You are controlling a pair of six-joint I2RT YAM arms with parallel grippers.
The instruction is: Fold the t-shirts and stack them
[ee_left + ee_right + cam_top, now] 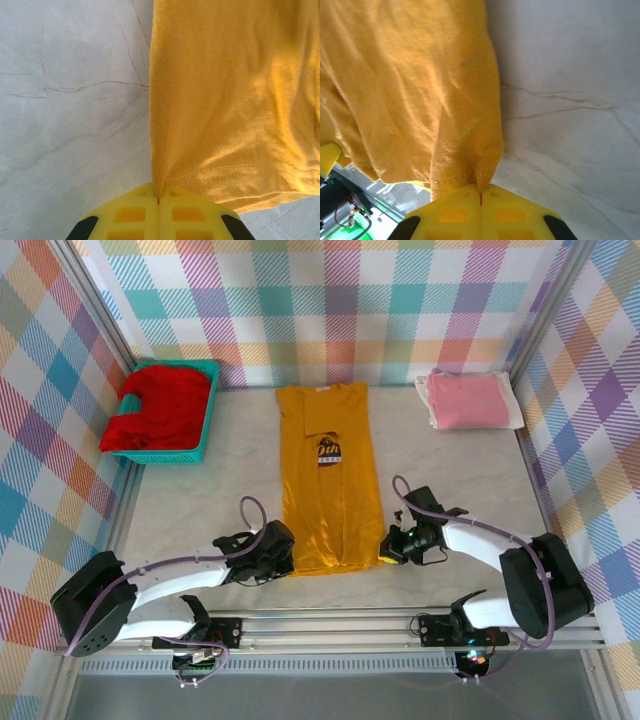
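I have the left gripper [158, 201] closed tight on the near left hem corner of the mustard-yellow t-shirt [328, 475], and the right gripper [480, 191] pinched on its near right corner. The shirt lies lengthwise mid-worktop [190, 502], collar far.

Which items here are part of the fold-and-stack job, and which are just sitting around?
Job:
yellow t-shirt, bottom corners pinched by left pincer and right pincer
folded pink t-shirt
red t-shirt

Just there:
teal basket holding the red one
plaid backdrop
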